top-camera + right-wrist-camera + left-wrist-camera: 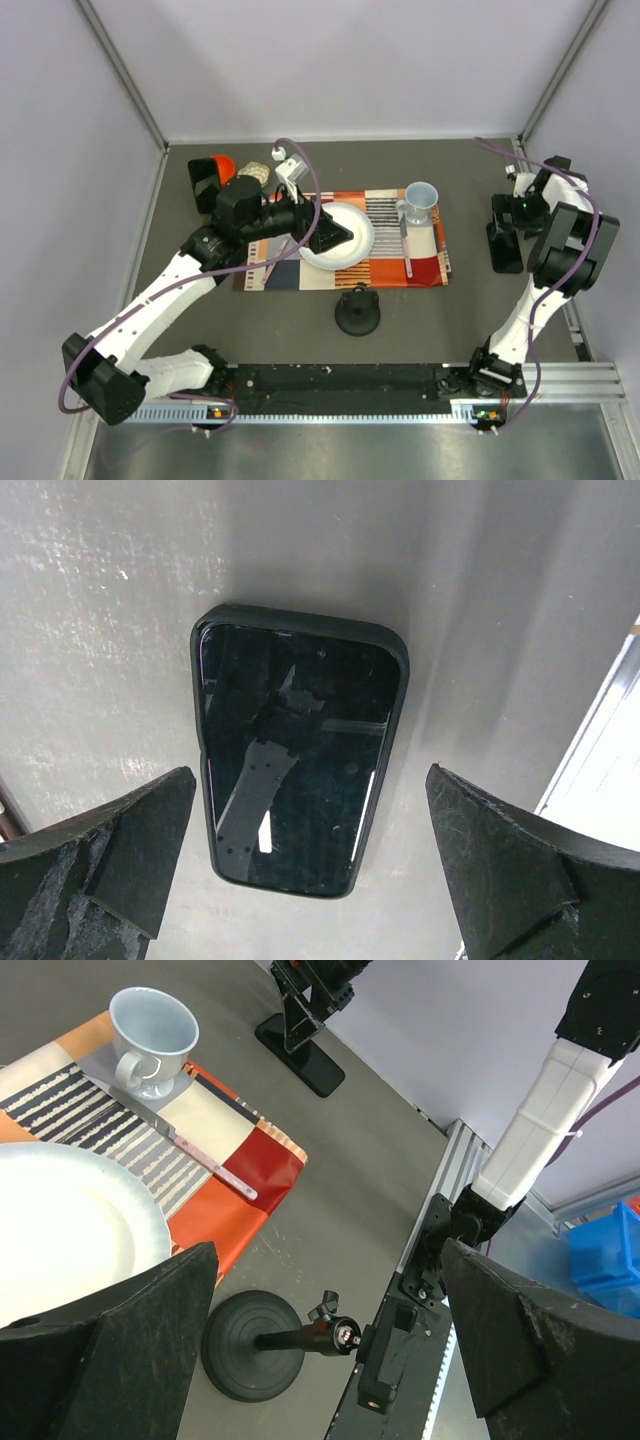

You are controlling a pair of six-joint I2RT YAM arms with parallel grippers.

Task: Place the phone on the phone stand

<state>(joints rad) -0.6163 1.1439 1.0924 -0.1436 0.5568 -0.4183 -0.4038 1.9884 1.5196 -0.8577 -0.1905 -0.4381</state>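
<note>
The phone (295,780) lies flat and screen up on the dark table at the far right (506,252); it also shows in the left wrist view (318,1065). My right gripper (310,772) hangs right above it, open, one finger on each side of the phone's near end and neither touching it (505,225). The phone stand (289,172), a black post on a round base, stands in front of the placemat. My left gripper (330,235) hovers open over the white plate, holding nothing (328,1245).
A striped placemat (400,270) carries a white plate (357,222), a pale cup (420,200) and a knife (405,245). In front of the mat is the phone stand, a black round-based post with a clamp head (357,312). A red and black object (212,178) sits at the back left.
</note>
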